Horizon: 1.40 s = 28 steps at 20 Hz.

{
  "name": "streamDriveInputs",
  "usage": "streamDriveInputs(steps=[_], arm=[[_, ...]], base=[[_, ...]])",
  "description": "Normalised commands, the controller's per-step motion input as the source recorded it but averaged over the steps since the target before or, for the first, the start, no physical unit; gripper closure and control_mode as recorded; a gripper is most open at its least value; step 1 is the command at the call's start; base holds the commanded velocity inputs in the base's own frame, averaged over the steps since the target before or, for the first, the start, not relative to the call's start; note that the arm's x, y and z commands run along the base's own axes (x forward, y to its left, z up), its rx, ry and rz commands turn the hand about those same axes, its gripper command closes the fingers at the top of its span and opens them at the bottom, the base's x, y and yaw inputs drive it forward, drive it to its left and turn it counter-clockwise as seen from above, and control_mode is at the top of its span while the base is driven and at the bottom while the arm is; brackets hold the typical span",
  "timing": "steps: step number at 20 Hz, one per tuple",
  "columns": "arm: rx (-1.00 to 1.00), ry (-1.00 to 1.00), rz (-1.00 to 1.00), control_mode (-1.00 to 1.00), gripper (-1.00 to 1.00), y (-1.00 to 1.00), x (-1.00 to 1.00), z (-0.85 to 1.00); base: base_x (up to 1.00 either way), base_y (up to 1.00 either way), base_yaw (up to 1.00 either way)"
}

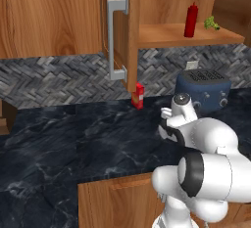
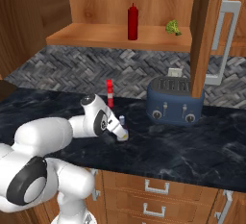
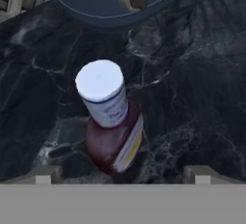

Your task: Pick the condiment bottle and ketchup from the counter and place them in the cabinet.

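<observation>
Pincer (image 3: 122,174) is spread wide with nothing in it, hanging right over the condiment bottle (image 3: 111,117). That bottle stands on the counter (image 1: 73,134) just in front of the blue toaster (image 2: 174,102). Looks rigid, light and probably slick, so I'd squeeze the rounded body under the cap. Ketchup (image 2: 132,22) sits in the cabinet (image 2: 120,34) above the toaster.

The ketchup (image 1: 191,20) is stood upright on the cabinet (image 1: 162,35) shelf; the white-capped condiment bottle (image 3: 111,122) is stood on the counter (image 1: 73,134).
</observation>
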Motion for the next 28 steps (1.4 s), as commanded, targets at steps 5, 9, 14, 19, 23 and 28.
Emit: streamDriveInputs(steps=[5,9,14,19,23,28], arm=[[0.00,0.00,-0.03,-1.00,-1.00,-0.06,0.15,-0.03],[0.00,0.00,-0.05,-1.00,-1.00,-0.11,0.21,-0.12],[0.00,0.00,-0.06,-1.00,-1.00,-0.01,0.15,-0.22],[0.00,0.00,-0.05,-1.00,1.00,-0.01,0.03,-0.20],[-0.01,0.00,-0.06,-1.00,1.00,-0.12,0.00,-0.10],[-0.05,0.00,-0.06,-1.00,1.00,-0.11,0.00,0.01]], base=[[0.00,0.00,0.00],[0.00,0.00,0.00],[0.00,0.00,0.00],[0.00,0.00,0.00],[0.00,0.00,0.00],[0.00,0.00,0.00]])
